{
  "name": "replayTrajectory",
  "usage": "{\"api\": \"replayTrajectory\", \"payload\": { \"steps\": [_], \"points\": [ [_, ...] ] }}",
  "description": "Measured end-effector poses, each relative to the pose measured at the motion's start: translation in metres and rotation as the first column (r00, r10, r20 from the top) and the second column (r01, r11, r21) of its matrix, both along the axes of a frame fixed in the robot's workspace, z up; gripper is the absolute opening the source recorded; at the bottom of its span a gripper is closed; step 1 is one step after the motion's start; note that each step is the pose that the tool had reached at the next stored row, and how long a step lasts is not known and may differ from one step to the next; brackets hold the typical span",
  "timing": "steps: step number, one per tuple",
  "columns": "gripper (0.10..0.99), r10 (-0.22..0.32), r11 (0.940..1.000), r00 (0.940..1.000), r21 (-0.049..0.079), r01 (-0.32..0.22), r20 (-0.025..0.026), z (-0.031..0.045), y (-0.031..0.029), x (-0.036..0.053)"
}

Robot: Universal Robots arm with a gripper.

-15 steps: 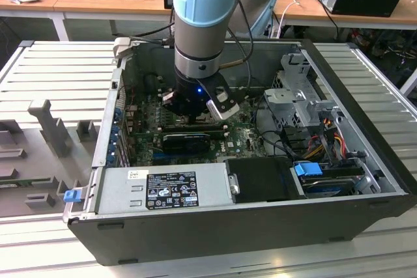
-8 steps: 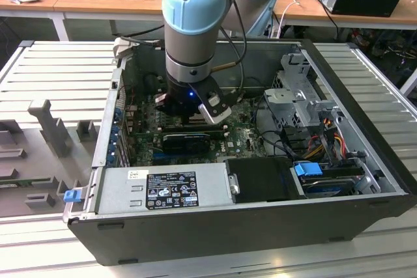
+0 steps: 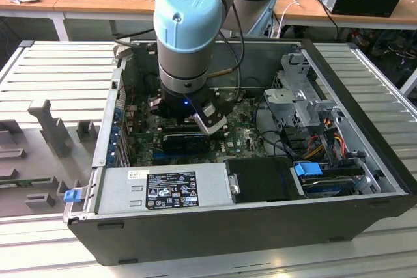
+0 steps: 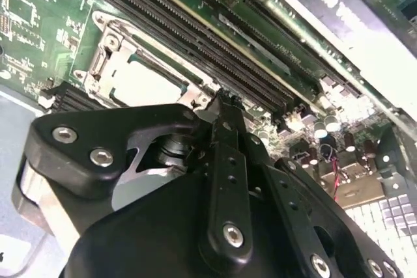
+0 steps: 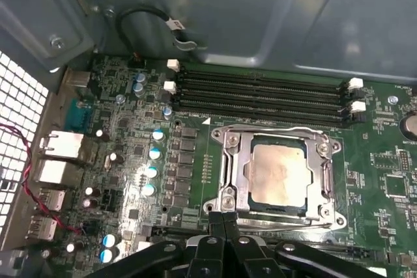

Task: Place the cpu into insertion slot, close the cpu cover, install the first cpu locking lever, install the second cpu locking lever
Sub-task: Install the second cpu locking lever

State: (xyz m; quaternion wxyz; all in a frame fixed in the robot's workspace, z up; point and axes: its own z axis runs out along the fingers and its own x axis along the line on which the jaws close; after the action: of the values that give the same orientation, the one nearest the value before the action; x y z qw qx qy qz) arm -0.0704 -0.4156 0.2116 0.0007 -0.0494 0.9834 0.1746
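Cpu [image 5: 278, 174]: one, dull silver-tan top, seated in insertion slot [image 5: 242, 175].
Cpu cover [image 5: 323, 164]: one, closed flat.
Memory slots [image 5: 260, 96]: four, at 12 o'clock.
Pincer [image 5: 223, 221]: fingertips pressed together, holding nothing.

Above the cpu cover [image 5: 280, 174] the way stands open; memory slots [image 5: 260, 96] run close along one edge; capacitors [image 5: 154, 161] crowd another; the case wall [image 5: 273, 17] rises just beyond the slots; the gripper [image 5: 223, 221], fingers seemingly together, sits at the cover's edge.
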Motion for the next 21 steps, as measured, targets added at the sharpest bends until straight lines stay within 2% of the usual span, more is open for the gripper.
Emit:
{"api": "replayTrajectory", "payload": {
  "steps": [2,6,13,17,21],
  "points": [
    [0.106,0.0,1.0,1.0,0.007,0.0,0.0,-0.0033,0.0001,-0.0001],
    [0.106,0.0,0.9999,1.0,0.011,0.0,0.0,-0.011,0.0,-0.001],
    [0.106,0.0,0.9998,1.0,0.02,0.0,-0.0001,-0.0152,0.0007,-0.0036],
    [0.106,0.0,0.9993,1.0,0.036,0.0,0.0001,-0.0192,0.0073,-0.0036],
    [0.106,0.0,0.9993,1.0,0.038,0.0,-0.0002,-0.0179,0.0079,-0.0049]
  ]
}}
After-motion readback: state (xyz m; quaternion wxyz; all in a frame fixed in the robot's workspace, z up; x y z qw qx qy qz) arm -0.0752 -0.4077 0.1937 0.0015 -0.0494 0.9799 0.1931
